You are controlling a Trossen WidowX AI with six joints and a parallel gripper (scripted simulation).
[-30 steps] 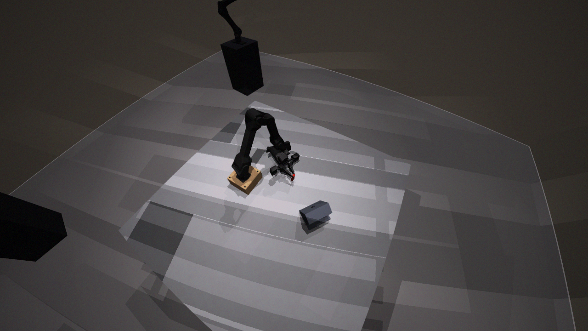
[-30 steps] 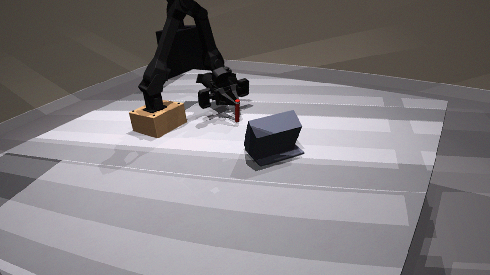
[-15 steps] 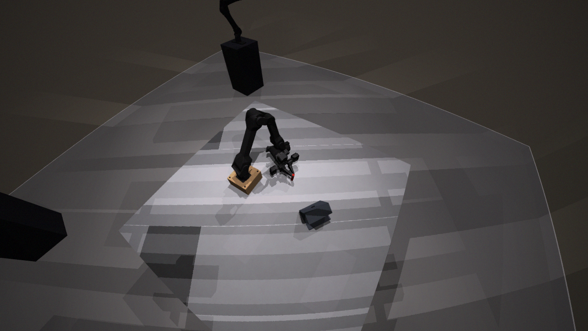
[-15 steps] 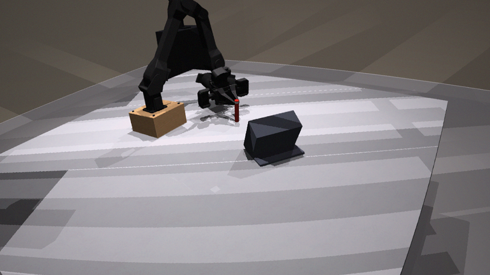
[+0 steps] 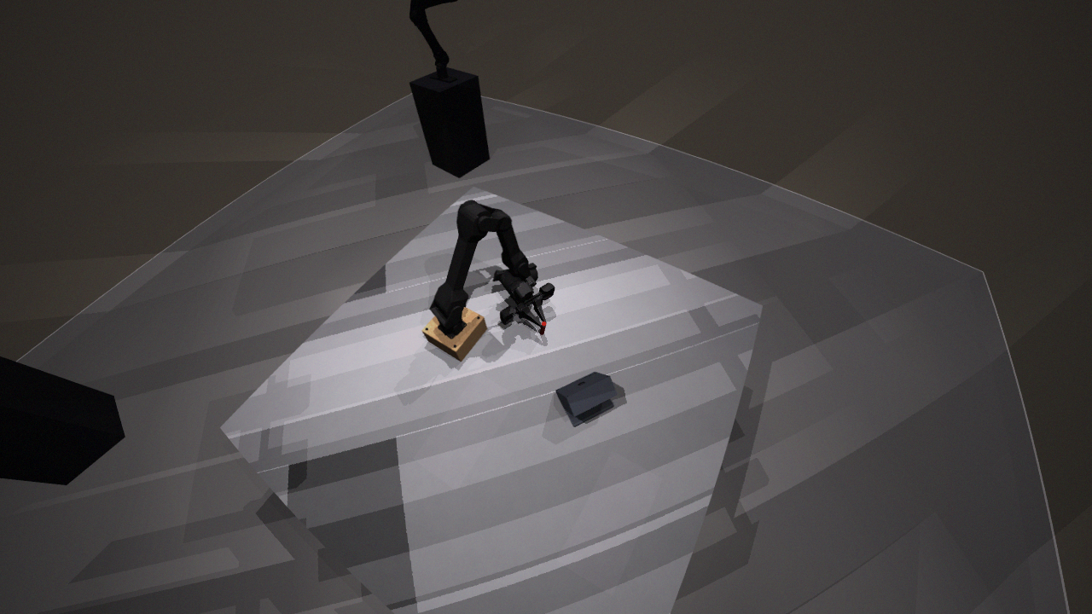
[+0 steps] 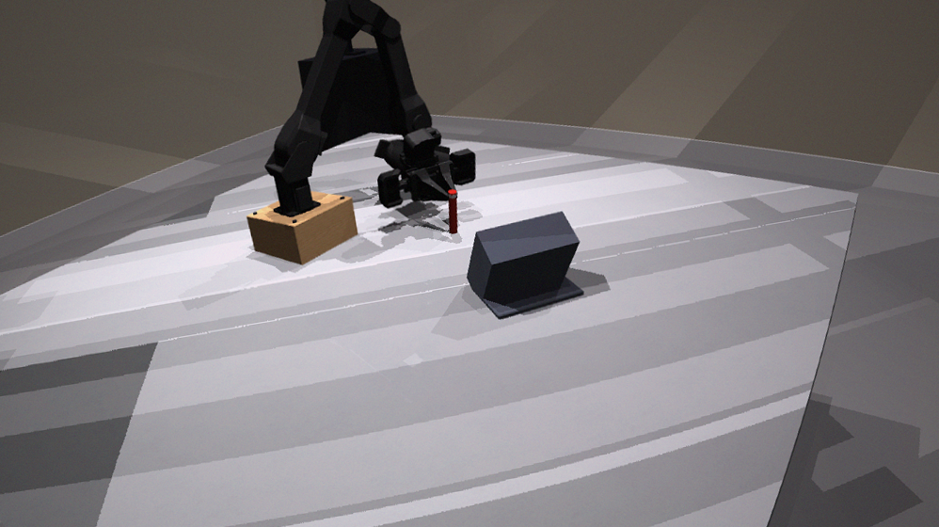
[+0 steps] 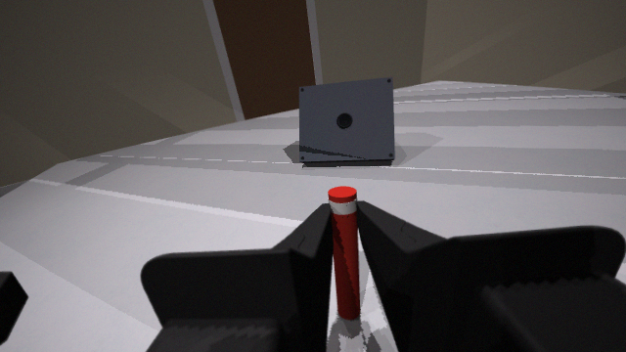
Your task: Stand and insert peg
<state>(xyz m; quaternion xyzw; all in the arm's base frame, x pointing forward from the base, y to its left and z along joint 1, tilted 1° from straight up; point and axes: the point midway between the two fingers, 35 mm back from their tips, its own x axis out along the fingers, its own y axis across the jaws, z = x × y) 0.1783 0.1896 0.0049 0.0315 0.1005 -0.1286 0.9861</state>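
Note:
The red peg (image 5: 543, 328) (image 6: 453, 214) (image 7: 345, 264) is close to upright, leaning slightly in the exterior view, with its white band (image 7: 343, 207) near the top and its plain end down. My gripper (image 6: 451, 193) (image 7: 342, 210) is shut on the peg near the banded end. The plain end is at or just above the table; the frames do not settle which. The sloped panel (image 5: 586, 395) (image 6: 526, 239) (image 7: 320, 108) stands beyond the peg, apart from it. Its one round hole (image 7: 344, 120) faces the gripper in the wrist view.
The arm's wooden base block (image 5: 455, 336) (image 6: 303, 231) stands beside the gripper on the table (image 5: 488, 489) (image 6: 401, 444) (image 7: 147, 235). A dark pedestal (image 5: 450, 122) with another arm is behind. Another dark block (image 5: 57, 424) is at the left edge of the top view.

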